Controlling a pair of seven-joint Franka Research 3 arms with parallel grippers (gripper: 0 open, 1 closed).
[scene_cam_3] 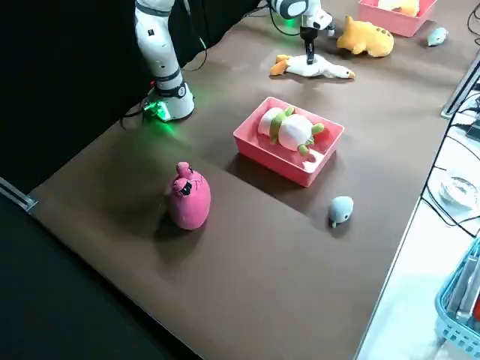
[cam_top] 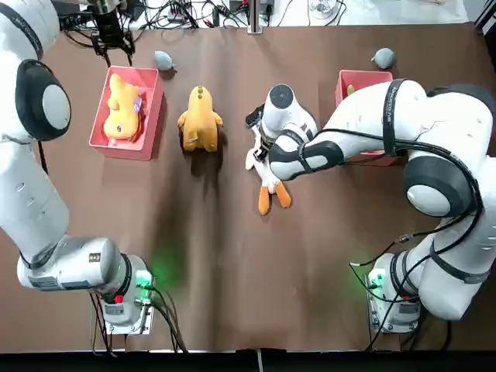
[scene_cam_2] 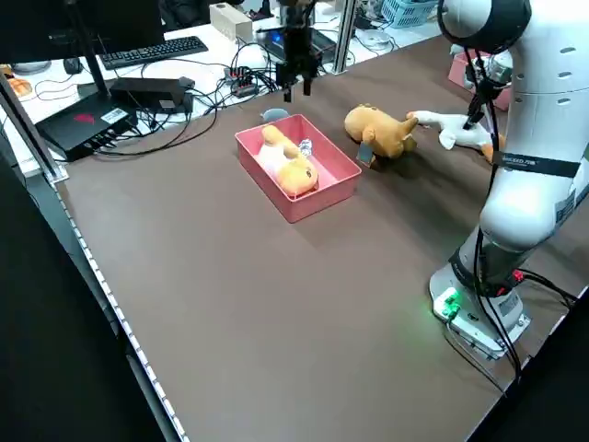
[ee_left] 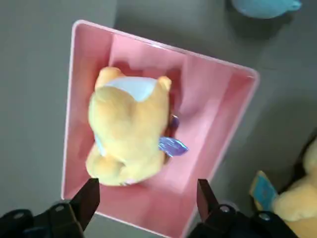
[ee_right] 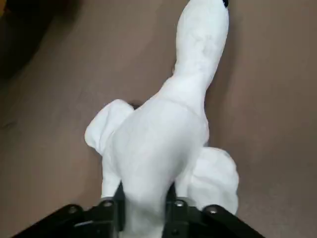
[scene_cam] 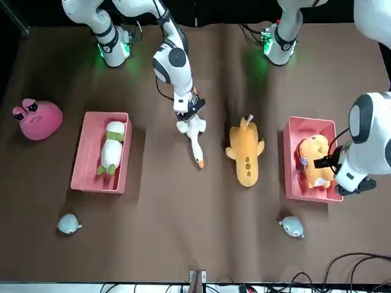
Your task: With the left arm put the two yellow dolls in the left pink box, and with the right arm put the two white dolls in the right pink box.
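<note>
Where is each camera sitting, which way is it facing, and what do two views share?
Top: overhead, both arms, bases nearest.
Front: across the table, facing the robot.
Left side: raised, left pink box central.
Right side: raised, right pink box central.
Left wrist: above the boxed yellow doll, left gripper open.
Right wrist: right gripper shut on white goose.
Top and front share the goose.

One doll (cam_top: 122, 108) is held in the left box (cam_top: 152, 116), another doll (scene_cam: 112, 146) in the right box (scene_cam: 82, 160). Between the boxes, two dolls (cam_top: 200, 118) (scene_cam: 194, 135) are laid on the bench (cam_top: 232, 263).
</note>
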